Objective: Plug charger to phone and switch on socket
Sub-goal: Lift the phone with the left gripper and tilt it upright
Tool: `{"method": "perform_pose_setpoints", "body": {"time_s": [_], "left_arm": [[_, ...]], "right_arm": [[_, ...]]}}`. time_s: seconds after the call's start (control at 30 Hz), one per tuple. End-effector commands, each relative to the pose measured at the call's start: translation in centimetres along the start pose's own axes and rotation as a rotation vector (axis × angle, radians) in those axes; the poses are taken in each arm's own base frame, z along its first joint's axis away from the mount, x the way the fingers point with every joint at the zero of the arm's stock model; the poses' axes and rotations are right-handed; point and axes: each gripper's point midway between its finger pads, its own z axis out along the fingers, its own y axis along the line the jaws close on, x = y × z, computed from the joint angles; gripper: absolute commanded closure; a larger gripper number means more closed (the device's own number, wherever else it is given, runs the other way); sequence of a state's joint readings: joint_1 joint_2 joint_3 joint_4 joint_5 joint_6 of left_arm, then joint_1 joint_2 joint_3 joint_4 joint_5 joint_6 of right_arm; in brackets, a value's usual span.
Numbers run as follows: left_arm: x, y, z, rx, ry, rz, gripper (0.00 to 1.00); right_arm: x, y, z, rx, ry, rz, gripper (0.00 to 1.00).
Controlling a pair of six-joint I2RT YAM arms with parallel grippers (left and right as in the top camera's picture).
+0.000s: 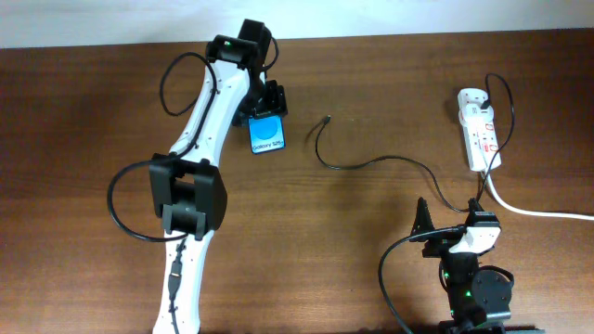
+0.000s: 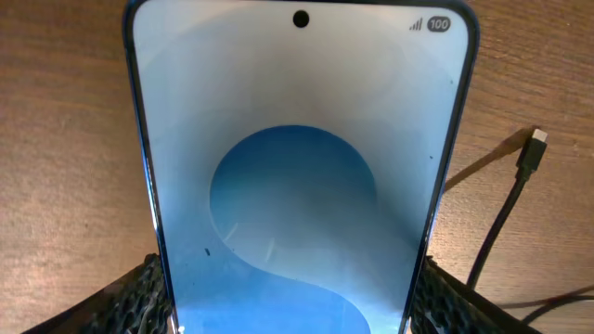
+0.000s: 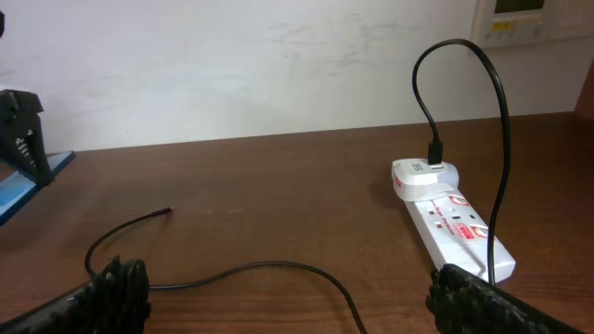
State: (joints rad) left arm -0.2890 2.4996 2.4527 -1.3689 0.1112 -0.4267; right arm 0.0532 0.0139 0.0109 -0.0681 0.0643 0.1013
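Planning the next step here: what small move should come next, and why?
Probably reach the open right gripper toward the charger tip: it lies loose on the table, unplugged, beside the phone, which the left gripper holds between its fingers.

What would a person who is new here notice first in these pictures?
The phone, screen bright blue, fills the left wrist view, gripped by the left tool. On the dark table, the black charger lies loose at the middle, its tip unplugged, running to the white socket at the right.
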Motion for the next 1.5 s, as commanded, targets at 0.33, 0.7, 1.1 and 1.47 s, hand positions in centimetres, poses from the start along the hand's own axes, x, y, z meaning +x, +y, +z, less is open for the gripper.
{"method": "perform_pose_setpoints", "body": {"time_s": [0.33,0.7,1.1,1.47], "left_arm": [[0.7,-0.4,-4.5,0.286,0.186,-0.440,1.00],[3.3,-3.1,-6.2,0.423,0.386,-0.550,1.00],[4.6,-6.1,-8.9,0.565,0.607,-0.750,1.00],[4.5,-6.5,-9.3,0.576,0.645,-0.813,1.00]], "right_arm": [[0.2,-0.2,0.0,0.014,0.003,0.000,0.02],[0.2,-0.2,0.0,0.011,0.003,0.003,0.02],[-0.9,0.3,-0.6,-0.006,0.027,0.136,0.01],[-5.3,2.5,2.7,-0.048,0.249,0.200,0.01]]}}
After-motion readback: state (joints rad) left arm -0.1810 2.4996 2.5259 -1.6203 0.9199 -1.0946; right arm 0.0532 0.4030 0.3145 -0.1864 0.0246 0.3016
